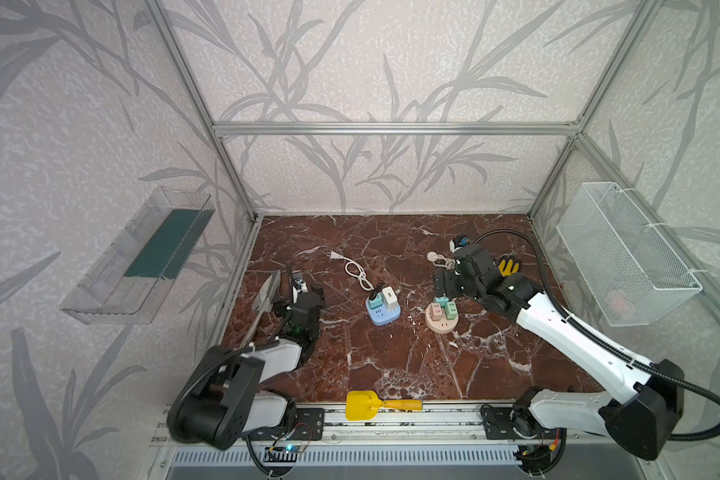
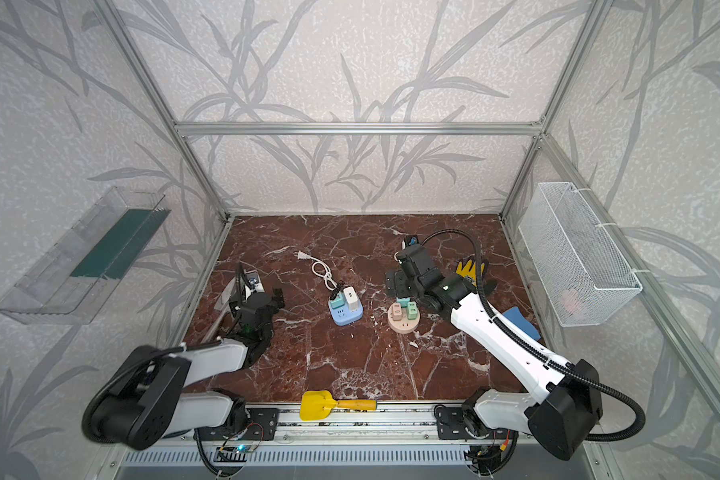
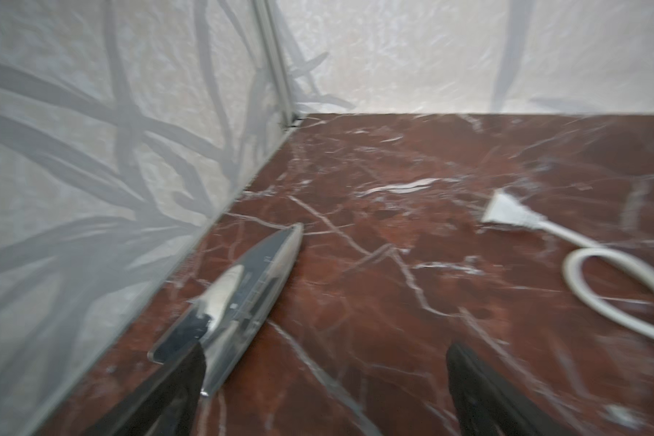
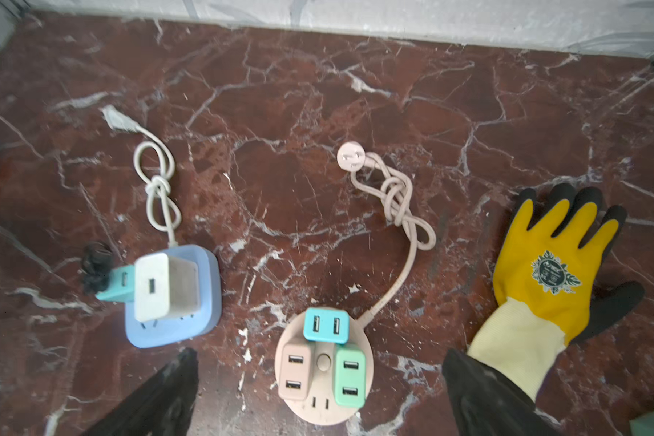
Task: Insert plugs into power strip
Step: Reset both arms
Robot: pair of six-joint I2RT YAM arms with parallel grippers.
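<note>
A round pink power strip (image 4: 320, 409) lies on the marble floor with a teal plug (image 4: 325, 324), a pink plug (image 4: 294, 372) and a green plug (image 4: 350, 377) seated in it. To its left, a blue square power strip (image 4: 208, 287) carries a white charger plug (image 4: 155, 287) and another teal plug (image 4: 118, 288). Both strips show in both top views (image 1: 442, 328) (image 2: 345, 318). My right gripper (image 4: 320, 356) hovers open high over the table, holding nothing. My left gripper (image 3: 325, 353) stands open near the left wall, empty.
A metal blade (image 3: 257, 279) lies beside one left finger. Knotted white cable (image 4: 159, 181) and pink cable (image 4: 397, 200) trail behind the strips. A yellow glove (image 4: 552, 271) lies to the right, a blue cloth (image 2: 520, 322) under the right arm and a yellow toy shovel (image 1: 375, 405) on the front rail.
</note>
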